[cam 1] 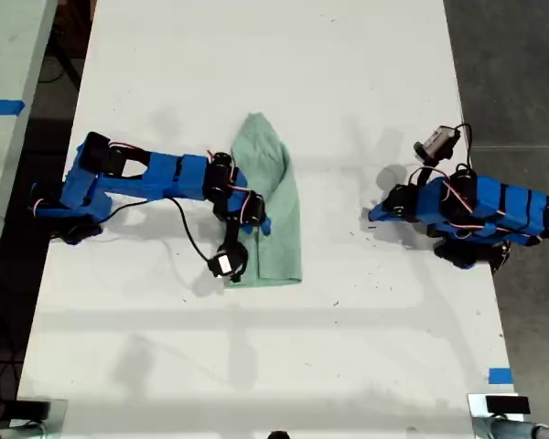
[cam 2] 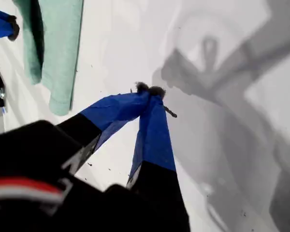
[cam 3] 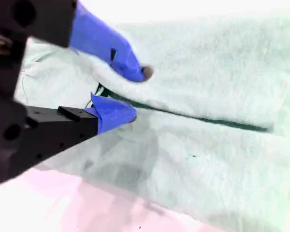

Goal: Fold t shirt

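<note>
The t shirt (cam 1: 276, 197) is pale mint green and lies in a narrow strip on the white table (cam 1: 256, 55), its narrow end at the far side. The arm at the exterior view's left reaches over it. My second gripper (cam 1: 262, 219) stands open low on the cloth (cam 3: 208, 87), with its fingertips (cam 3: 144, 72) on either side of a fold edge. At the exterior view's right, my first gripper (cam 1: 373, 217) is shut on nothing just above bare table, well apart from the shirt. Its closed tips (cam 2: 150, 92) point toward the t shirt (cam 2: 58, 48).
A blue tape mark (cam 1: 499, 375) sits near the table's front corner at the exterior view's right. Dark floor (cam 1: 512, 73) runs past that edge. A second table with blue tape (cam 1: 0, 107) stands at the exterior view's left.
</note>
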Robot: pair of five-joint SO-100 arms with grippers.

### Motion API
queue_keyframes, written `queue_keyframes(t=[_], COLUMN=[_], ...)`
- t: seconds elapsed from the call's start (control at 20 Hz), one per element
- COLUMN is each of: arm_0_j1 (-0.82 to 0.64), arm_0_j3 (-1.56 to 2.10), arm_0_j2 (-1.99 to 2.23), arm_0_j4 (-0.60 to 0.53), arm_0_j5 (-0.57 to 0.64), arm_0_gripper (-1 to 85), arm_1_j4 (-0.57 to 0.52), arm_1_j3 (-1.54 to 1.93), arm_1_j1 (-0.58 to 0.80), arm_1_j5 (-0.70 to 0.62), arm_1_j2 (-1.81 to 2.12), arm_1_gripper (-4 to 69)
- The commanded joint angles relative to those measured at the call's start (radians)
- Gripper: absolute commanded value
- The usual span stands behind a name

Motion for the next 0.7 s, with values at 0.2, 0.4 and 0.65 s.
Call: queue_keyframes(t=[0.2,0.4,0.65], arm_0_j1=[-0.04,-0.089,-0.152], arm_0_j3=[0.081,0.709,1.729], arm_0_j2=[0.357,1.045,1.858], arm_0_j4=[0.135,-0.094,-0.466], arm_0_j5=[0.041,0.034,0.058], arm_0_gripper=[-0.1,-0.1,-0.1], arm_1_j4=[0.009,0.009,0.009], arm_1_j3=[0.048,0.048,0.048], arm_1_j1=[-0.002,-0.003,-0.002], arm_1_j5=[-0.014,-0.014,-0.011], arm_1_j2=[0.012,0.012,0.012], arm_1_gripper=[-1.5,-1.5,-1.5])
